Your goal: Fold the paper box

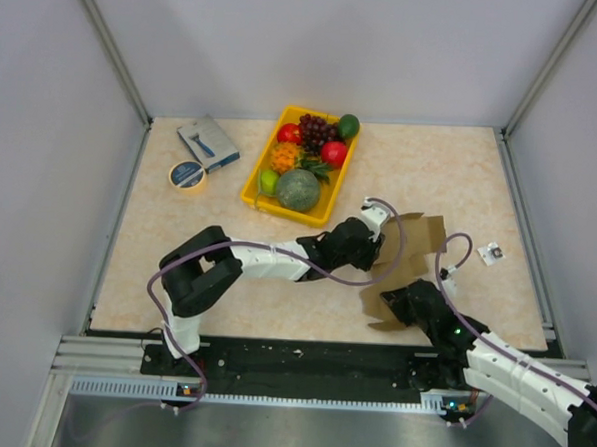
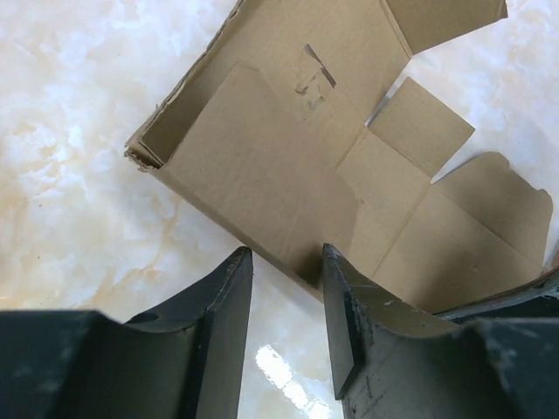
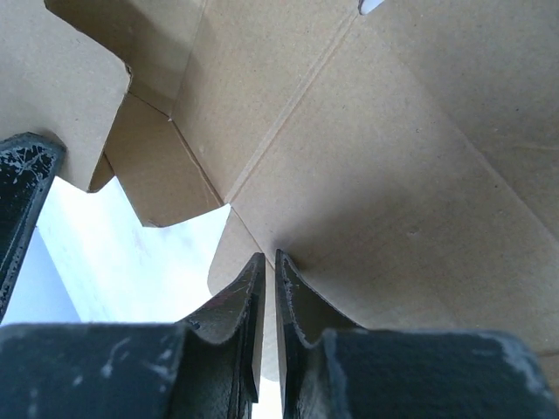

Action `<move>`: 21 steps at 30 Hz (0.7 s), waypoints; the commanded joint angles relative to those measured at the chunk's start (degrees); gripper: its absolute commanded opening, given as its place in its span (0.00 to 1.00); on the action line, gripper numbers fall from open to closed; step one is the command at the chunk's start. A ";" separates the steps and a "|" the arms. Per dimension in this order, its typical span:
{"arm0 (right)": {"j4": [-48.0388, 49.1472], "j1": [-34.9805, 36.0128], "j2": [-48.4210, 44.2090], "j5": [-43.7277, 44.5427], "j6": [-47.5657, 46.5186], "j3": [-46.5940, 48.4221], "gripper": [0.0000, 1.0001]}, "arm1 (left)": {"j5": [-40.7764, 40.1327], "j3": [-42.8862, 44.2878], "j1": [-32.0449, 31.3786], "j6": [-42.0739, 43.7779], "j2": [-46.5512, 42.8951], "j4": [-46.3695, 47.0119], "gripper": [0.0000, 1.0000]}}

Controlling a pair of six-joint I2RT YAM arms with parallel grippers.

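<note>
Box [image 1: 423,233] at 4 o'clock on worktop [image 1: 452,161], partly raised between both hands. Left hand [image 2: 284,262] spread and empty, just short of a folded wall. Right hand [image 3: 266,259] pressed together, pinching nothing. Judged light, stiff across panels, pliant at creases, easily dented; best gripped at panel edges beside creases

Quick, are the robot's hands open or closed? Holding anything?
Left gripper: open, holding nothing.
Right gripper: closed, holding nothing.
</note>
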 commanded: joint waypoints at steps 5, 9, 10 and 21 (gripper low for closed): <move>-4.69 -0.16 -2.39 2.63 -14.20 6.50 0.23 | -3.51 -2.08 -0.74 -1.61 -5.64 -0.05 0.65; -6.02 -0.16 -6.87 3.51 -27.12 12.21 0.52 | 1.23 -4.18 0.92 -4.34 -10.83 -3.56 0.73; -6.02 -0.16 -7.57 3.43 -31.93 14.49 0.60 | 2.03 -4.89 1.97 -5.04 -12.06 -4.27 0.75; -10.32 -21.06 20.69 -27.56 -53.04 40.41 0.85 | 14.51 -19.84 13.05 -13.84 -29.39 -5.58 0.74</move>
